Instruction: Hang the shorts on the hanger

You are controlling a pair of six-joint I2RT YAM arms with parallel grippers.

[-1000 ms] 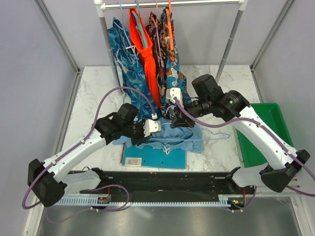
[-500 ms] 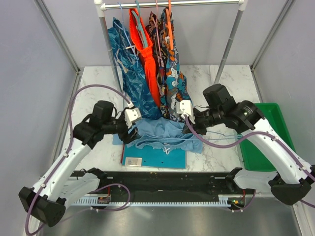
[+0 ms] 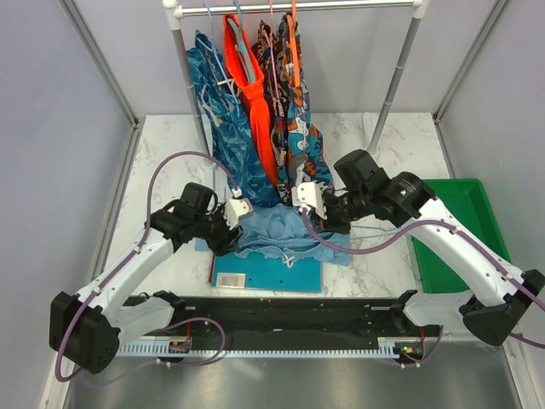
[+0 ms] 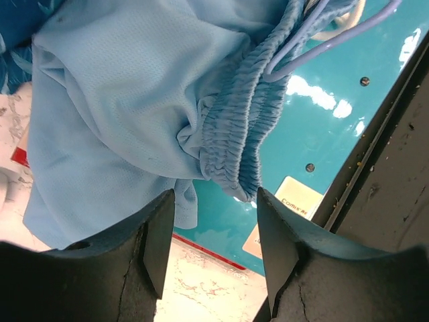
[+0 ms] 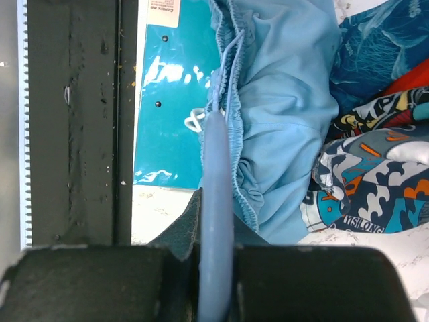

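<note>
The light blue shorts (image 3: 285,230) lie crumpled on a teal board, their gathered waistband (image 4: 231,127) turned toward the front edge. My left gripper (image 3: 228,232) hovers at their left edge, open; in the left wrist view the waistband hangs just past its (image 4: 214,201) tips and nothing sits between the fingers. My right gripper (image 3: 328,217) is at the shorts' right side, shut on the pale blue hanger (image 5: 216,194). Its wire runs straight out from the jaws into the waistband (image 5: 224,74). A stretch of hanger wire (image 4: 335,37) also shows in the left wrist view.
A teal board (image 3: 268,274) lies under the shorts. Behind them a clothes rack (image 3: 192,94) holds printed blue and orange garments (image 3: 255,111) that hang down to the table. A green bin (image 3: 451,239) stands at the right. A black rail (image 3: 281,311) runs along the near edge.
My left gripper let go of the shorts, opened, drew back left, then came in again to their left edge. The right gripper swung right and back left, still holding the hanger.
</note>
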